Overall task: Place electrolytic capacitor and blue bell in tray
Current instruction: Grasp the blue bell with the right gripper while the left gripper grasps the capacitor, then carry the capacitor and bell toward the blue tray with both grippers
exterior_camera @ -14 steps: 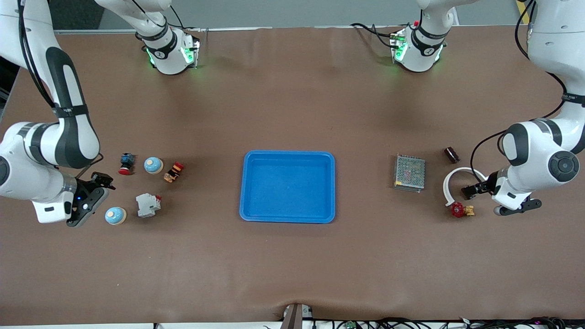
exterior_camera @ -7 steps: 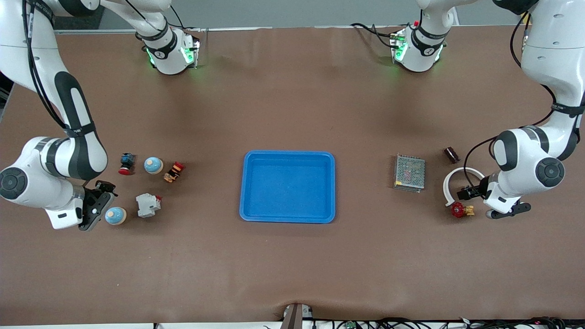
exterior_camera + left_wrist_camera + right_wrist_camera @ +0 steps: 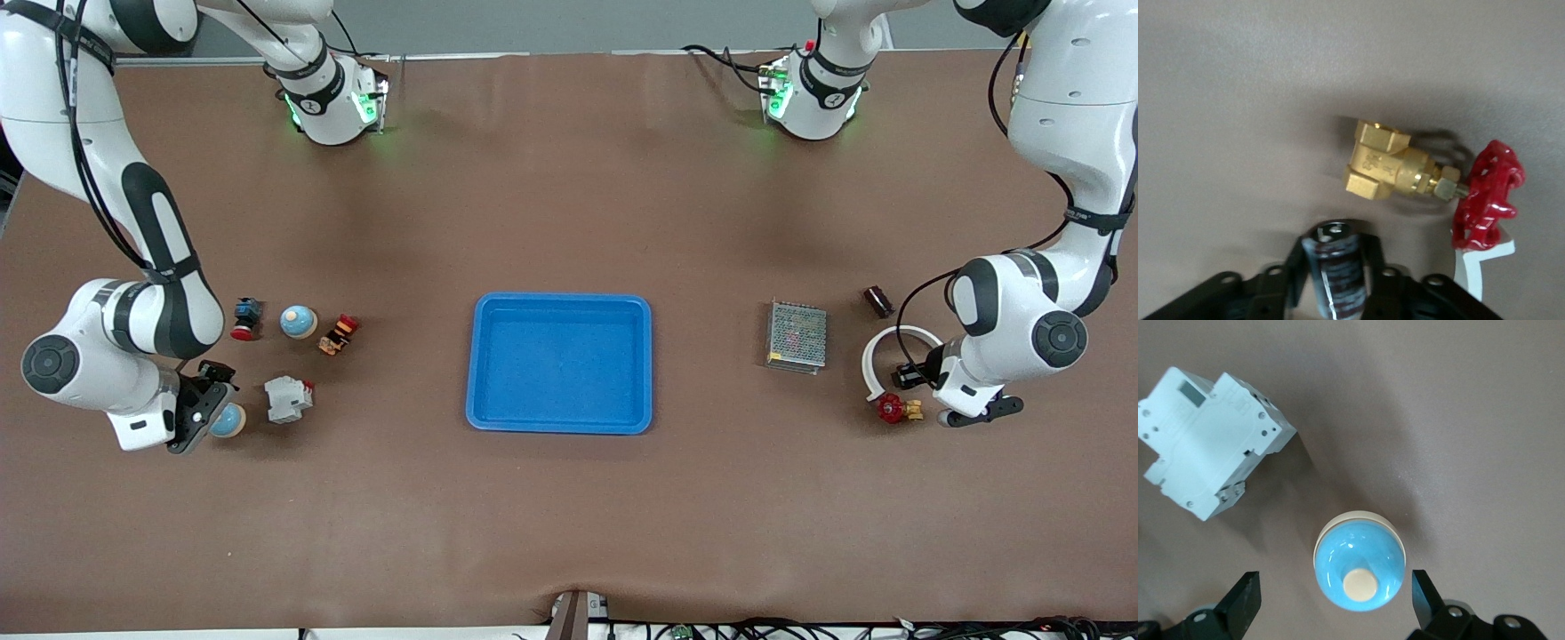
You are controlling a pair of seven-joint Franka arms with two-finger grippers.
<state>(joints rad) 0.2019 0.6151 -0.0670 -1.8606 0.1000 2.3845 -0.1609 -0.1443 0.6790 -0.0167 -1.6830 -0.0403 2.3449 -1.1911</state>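
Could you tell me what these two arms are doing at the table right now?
The left gripper is closing on a dark electrolytic capacitor beside the brass valve with a red handwheel. The right gripper is open around a blue bell beside a white circuit breaker, not yet gripping it. The blue tray at mid-table holds nothing so far.

A high front camera faces both robot bases, looking down on the whole brown table [image 3: 569, 516]. Each wrist camera looks straight down from close up, sharing a small patch of tabletop with it.
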